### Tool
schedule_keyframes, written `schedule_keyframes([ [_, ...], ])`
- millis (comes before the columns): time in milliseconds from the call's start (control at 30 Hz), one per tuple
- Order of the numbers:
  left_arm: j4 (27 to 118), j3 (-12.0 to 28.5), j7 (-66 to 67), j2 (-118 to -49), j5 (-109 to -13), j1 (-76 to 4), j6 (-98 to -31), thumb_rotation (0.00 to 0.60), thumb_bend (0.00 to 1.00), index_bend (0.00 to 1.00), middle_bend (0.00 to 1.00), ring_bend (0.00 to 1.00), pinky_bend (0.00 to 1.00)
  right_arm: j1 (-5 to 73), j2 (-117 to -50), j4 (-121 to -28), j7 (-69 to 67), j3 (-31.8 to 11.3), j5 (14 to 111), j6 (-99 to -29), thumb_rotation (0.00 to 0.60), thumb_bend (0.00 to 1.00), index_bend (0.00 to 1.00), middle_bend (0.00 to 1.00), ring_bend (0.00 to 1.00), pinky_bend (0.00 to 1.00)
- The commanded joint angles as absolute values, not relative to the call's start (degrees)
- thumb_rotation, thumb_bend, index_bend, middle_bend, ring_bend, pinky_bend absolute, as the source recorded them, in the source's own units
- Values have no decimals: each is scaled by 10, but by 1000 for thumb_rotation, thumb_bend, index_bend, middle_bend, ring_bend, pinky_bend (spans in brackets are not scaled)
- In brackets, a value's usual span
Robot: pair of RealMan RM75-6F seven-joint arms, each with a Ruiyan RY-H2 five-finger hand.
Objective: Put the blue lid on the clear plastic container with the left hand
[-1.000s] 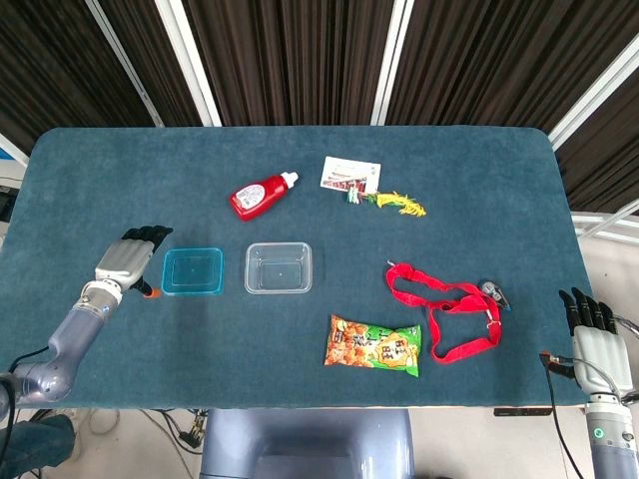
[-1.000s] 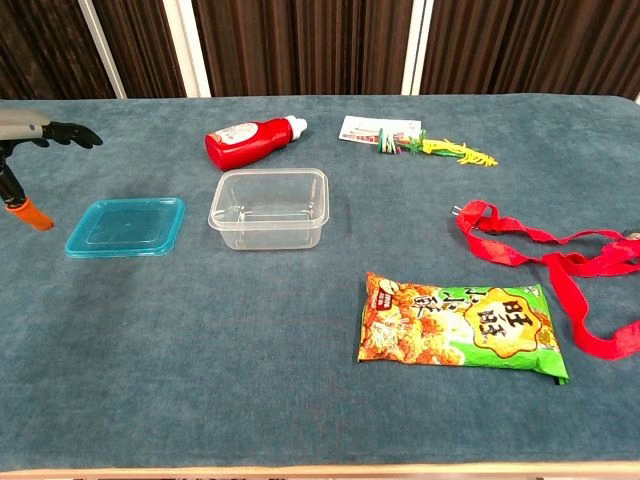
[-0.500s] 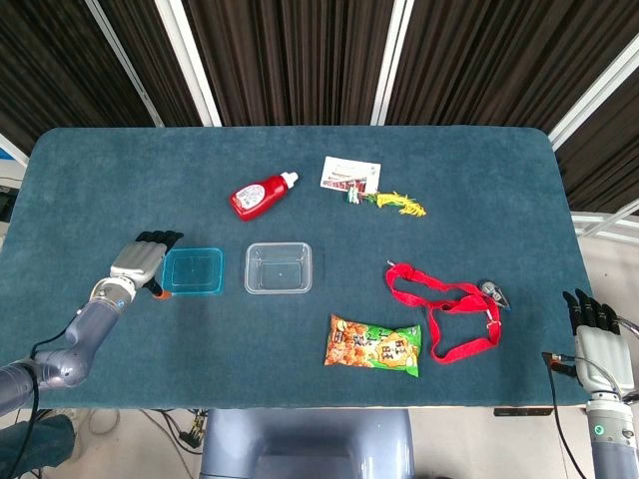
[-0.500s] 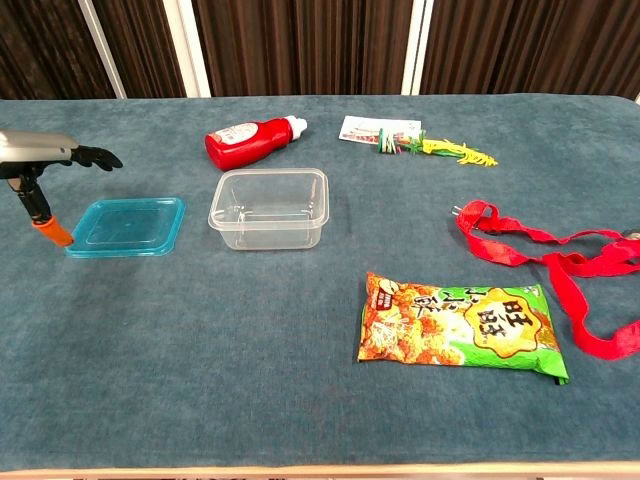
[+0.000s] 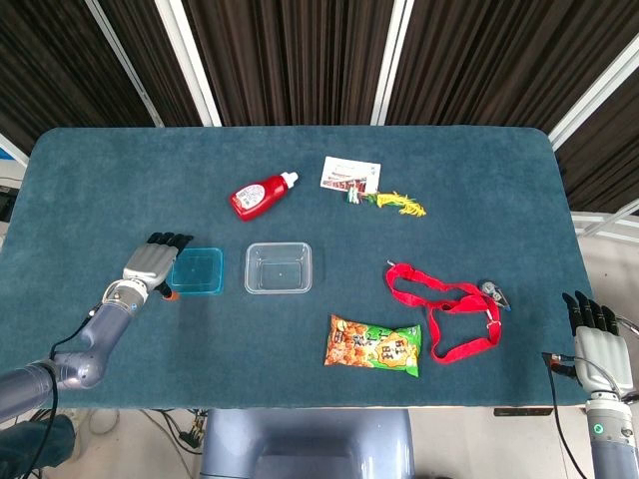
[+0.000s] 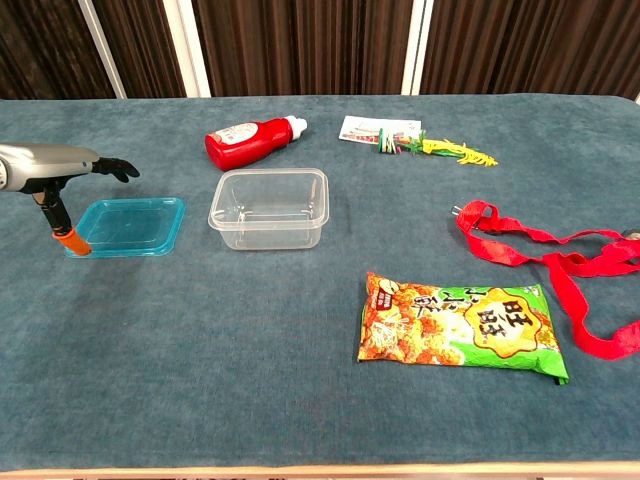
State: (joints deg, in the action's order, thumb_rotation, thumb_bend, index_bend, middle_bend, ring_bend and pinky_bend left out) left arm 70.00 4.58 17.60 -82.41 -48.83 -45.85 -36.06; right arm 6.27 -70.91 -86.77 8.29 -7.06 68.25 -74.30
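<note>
The flat, translucent blue plastic lid (image 5: 196, 271) lies on the teal cloth-covered table (image 5: 100, 180), toward its left edge and a little nearer the front than the back. Just beside it, on the side away from that edge, stands the clear rectangular plastic container (image 5: 279, 267), open side up and apart from the lid — a layout that looks made for a short sideways carry. Lying flat on the cloth, the lid offers little to grip, so an approach at its outer rim seems the sensible one.

The left hand (image 5: 153, 264) sits at that left rim, palm down, fingers stretched forward side by side over the lid's edge. In the chest view the thumb, tipped in orange, points down to the cloth at the lid's near left corner while the dark fingertips (image 6: 122, 168) hover above the lid, so the hand is spread and grips nothing yet. The forearm runs back toward the front left corner of the table, low and nearly level.

The right hand (image 5: 597, 345) hangs off the front right corner, fingers straight and apart, holding nothing — out of the way, as the task asks only the left to work.
</note>
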Motion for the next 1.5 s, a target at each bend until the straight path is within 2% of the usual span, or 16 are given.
schedule_keyframes([
  [33, 695, 45, 173, -830, -492, -460, -364, 600, 13, 13, 86, 0, 36, 62, -708, -869, 82, -71, 682, -743, 600, 268, 35, 1, 0, 0],
  [1267, 685, 36, 179, -856, -483, -478, -363, 600, 13, 12, 81, 0, 33, 62, -711, -860, 80, -76, 669, -742, 600, 268, 35, 1, 0, 0],
  [1500, 679, 33, 184, -861, -479, -480, -363, 600, 13, 12, 108, 0, 32, 62, -711, -858, 80, -76, 668, -742, 600, 269, 36, 1, 0, 0],
])
